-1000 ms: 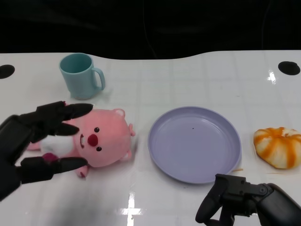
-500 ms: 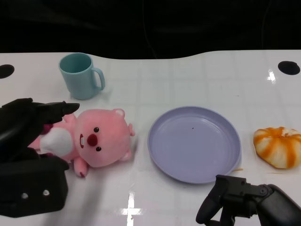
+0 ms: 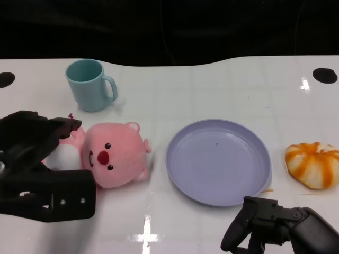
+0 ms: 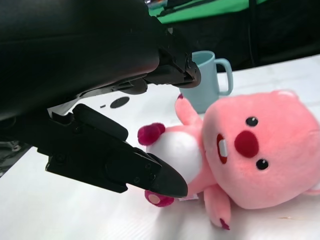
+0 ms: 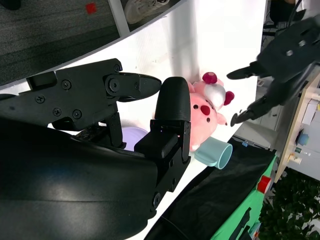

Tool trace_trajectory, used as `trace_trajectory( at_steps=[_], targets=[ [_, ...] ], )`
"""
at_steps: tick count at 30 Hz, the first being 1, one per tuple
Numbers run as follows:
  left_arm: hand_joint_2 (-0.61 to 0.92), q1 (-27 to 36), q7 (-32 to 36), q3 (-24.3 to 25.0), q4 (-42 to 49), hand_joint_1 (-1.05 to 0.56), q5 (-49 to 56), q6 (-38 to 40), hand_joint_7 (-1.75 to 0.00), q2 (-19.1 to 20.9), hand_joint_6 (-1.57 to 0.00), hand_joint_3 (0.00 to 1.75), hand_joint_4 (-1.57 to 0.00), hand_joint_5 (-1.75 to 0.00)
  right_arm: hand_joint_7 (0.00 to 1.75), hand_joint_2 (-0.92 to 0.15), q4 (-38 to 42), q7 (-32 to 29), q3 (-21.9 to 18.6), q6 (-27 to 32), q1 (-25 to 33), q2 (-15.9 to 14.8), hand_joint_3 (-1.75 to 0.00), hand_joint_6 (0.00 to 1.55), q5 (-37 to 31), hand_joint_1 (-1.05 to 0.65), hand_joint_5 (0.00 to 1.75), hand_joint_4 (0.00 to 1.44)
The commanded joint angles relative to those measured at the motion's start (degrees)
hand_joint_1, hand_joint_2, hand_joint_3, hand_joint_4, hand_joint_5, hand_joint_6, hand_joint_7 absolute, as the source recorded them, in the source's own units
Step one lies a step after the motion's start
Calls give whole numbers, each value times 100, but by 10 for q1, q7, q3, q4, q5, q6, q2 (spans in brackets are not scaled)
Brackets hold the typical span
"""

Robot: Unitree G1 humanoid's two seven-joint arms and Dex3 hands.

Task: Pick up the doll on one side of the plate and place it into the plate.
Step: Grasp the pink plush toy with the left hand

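Observation:
The pink plush doll (image 3: 114, 156) lies on its back to the left of the lilac plate (image 3: 183, 180), head toward the plate. My left hand (image 3: 42, 174) is at the doll's body, with fingers (image 4: 115, 165) spread on either side of the white belly (image 4: 180, 152) and not clearly touching it. The right wrist view also shows the left hand (image 5: 282, 60) spread near the doll (image 5: 202, 107). My right hand (image 3: 280, 230) rests near the table's front edge, below the plate, fingers curled in and holding nothing.
A teal mug (image 3: 90, 84) stands behind the doll at the back left. An orange-and-white striped bun-shaped toy (image 3: 312, 164) lies right of the plate. Dark round marks (image 3: 324, 75) sit near the far table corners.
My left hand has turned and dropped lower beside the doll, so its fingers now bracket the doll's body instead of hovering over it. The doll, the plate and the right hand have stayed put.

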Motion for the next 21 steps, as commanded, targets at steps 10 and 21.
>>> trace_trajectory(
  at_steps=[10,21],
  targets=[
    [90,-100,72,-64,211,-70,32,-29,0,-35,-30,0,-16,-25,129,-92,-19,-4,1,10,4,-3,-32,61,-3,-26,156,70],
    [91,-189,104,-136,385,-71,48,-43,0,-82,-32,0,-20,-17,129,-92,-38,-5,1,25,16,-1,-32,61,-1,-25,156,70]
  ],
)
